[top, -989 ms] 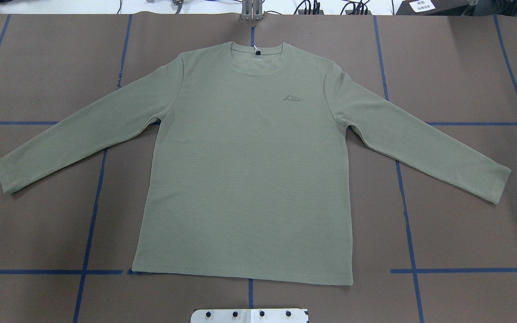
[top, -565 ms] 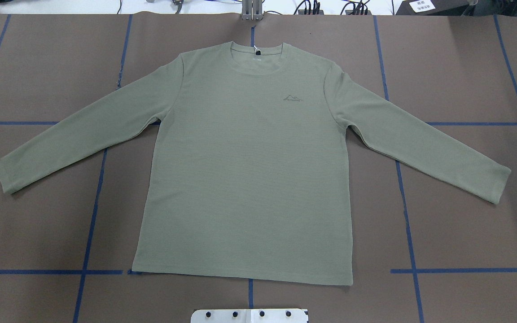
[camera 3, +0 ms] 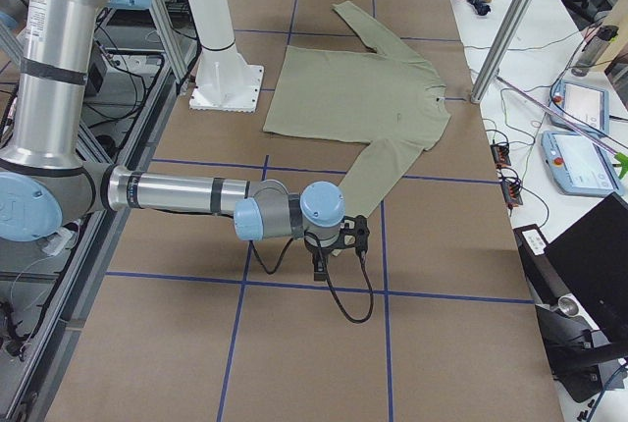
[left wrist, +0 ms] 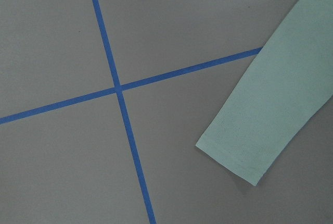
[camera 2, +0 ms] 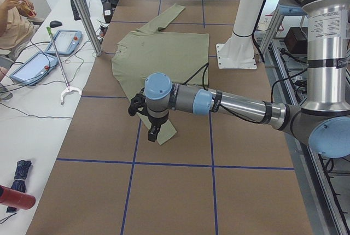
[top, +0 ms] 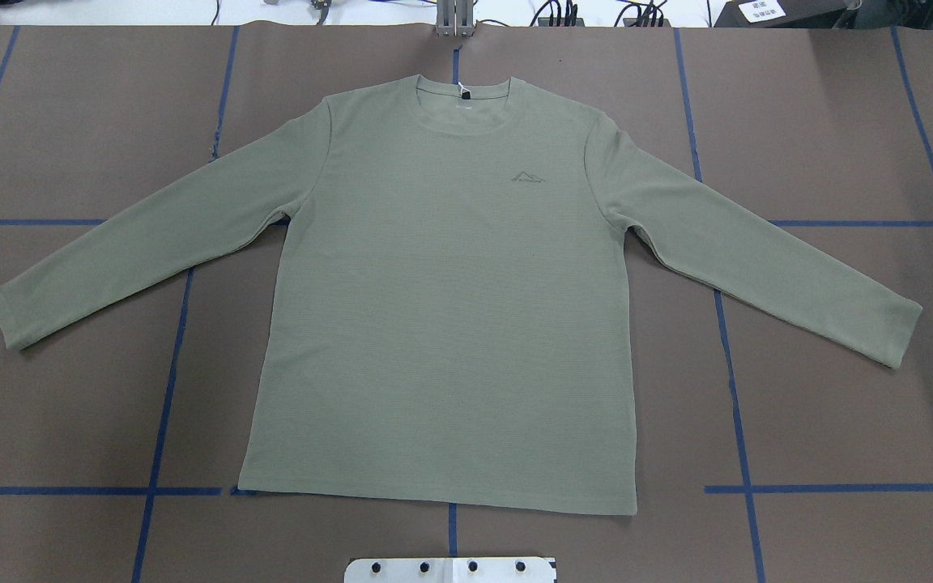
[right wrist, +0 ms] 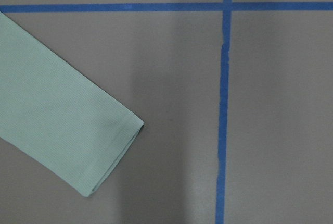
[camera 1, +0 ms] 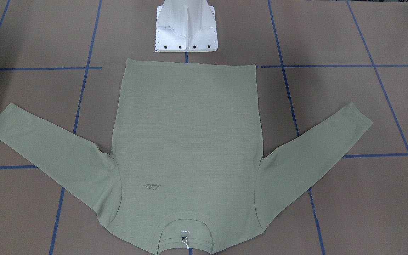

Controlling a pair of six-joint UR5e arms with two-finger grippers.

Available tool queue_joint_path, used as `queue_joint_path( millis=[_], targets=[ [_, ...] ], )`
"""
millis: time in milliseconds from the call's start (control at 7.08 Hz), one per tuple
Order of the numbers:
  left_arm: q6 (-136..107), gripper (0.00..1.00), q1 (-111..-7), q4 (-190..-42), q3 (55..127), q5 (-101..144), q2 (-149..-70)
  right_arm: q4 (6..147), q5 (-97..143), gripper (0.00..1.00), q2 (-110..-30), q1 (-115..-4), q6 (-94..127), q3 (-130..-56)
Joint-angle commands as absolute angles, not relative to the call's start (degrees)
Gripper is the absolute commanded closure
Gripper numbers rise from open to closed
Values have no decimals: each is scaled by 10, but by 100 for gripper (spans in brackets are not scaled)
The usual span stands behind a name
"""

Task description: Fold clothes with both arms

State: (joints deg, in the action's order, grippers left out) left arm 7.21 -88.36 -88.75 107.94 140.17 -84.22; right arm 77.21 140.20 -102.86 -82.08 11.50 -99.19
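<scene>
Nothing is shifting since a second ago: the green shirt [top: 442, 324] is lying flat and face up in the middle of the counter [top: 839, 121], collar toward the operators' edge, hem toward the robot's edge, sleeves spreading out to both ends. Left hand [camera 2: 153, 132] is hanging over the left sleeve cuff [left wrist: 244, 146], right hand [camera 3: 321, 267] is hovering by the right sleeve cuff [right wrist: 99, 151]; wide or narrow, I cannot tell for either.

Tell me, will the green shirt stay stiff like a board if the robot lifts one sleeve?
Probably not: the shirt lies limp and flat, so it would likely droop. The thin sleeve looks light. Its textured knit probably will not slip easily.
</scene>
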Motion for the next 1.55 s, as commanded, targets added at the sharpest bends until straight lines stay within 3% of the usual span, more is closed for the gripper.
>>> queue_joint_path(
  millis=[0, 707, 989, 1413],
  targets=[
    [76, 0, -883, -889, 1084, 1412, -842, 670, 1398, 0, -1030, -753, 282, -988],
    [69, 1, -882, -918, 1075, 1448, -847, 486, 1398, 1, -1032, -696, 424, -916],
    [8, 1, -882, -924, 1071, 1460, -849, 438, 1397, 6, -1032, -690, 472, -885],
    [5, 1, -882, -920, 1070, 1460, -855, 440, 1347, 8, -962, -669, 498, -827]
  ],
)
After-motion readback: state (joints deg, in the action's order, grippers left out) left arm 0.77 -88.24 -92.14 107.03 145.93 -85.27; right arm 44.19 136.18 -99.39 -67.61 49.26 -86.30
